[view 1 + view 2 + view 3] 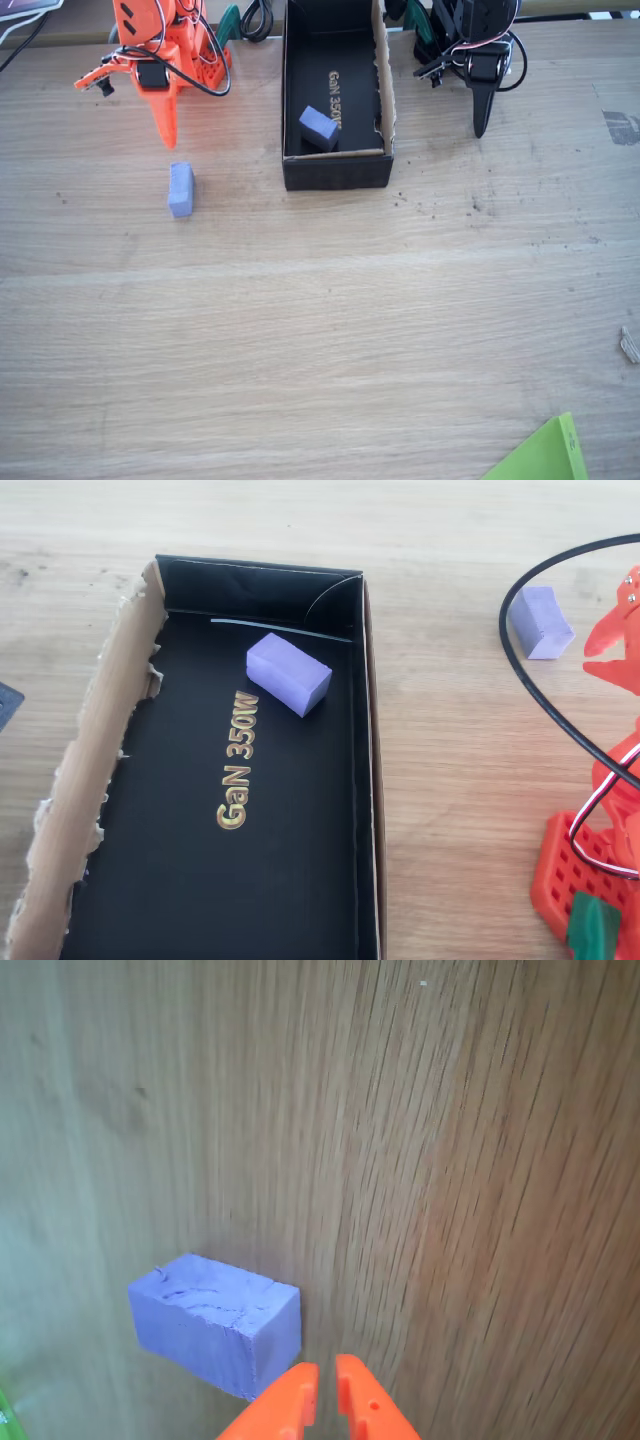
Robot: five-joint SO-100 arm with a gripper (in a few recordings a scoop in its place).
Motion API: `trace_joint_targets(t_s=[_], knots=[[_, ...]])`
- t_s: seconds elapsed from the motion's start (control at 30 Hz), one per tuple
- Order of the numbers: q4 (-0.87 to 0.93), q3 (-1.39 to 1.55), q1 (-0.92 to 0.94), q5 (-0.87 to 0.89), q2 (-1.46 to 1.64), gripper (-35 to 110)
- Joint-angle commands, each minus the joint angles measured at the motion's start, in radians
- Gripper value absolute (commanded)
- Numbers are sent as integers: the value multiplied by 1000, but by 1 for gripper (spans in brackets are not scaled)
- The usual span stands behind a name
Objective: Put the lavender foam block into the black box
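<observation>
At the wrist camera, my orange gripper point(325, 1385) has its tips nearly together, empty, just beside the lavender foam block point(215, 1322). From the fixed view the block lies on the table point(320, 330), left of the black box point(336, 170). Overhead, a darker block point(288, 672) already sits inside.

Robot workbench (wooden table point(320, 330), cables point(540, 710))

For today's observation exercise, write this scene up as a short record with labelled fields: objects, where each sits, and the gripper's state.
surface: wooden table
lavender foam block: on the table, left of the box in the fixed view, outside it
black box: open, one torn cardboard side
darker block: inside the box, beside the gold lettering
gripper: orange, shut, empty, beside the lavender block in the wrist view
task status: not yet done
</observation>
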Motion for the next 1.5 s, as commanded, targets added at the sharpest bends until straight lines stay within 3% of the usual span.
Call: trace_joint_targets(t_s=[0.0,0.4,0.63,1.0,1.27,1.47], knots=[[21,2,29,8,9,0],[0,-14,25,54,9,0],[84,-138,17,78,-9,0],[-69,-199,-9,78,-89,0],[-26,-523,48,29,-428,0],[40,-528,26,109,-446,0]])
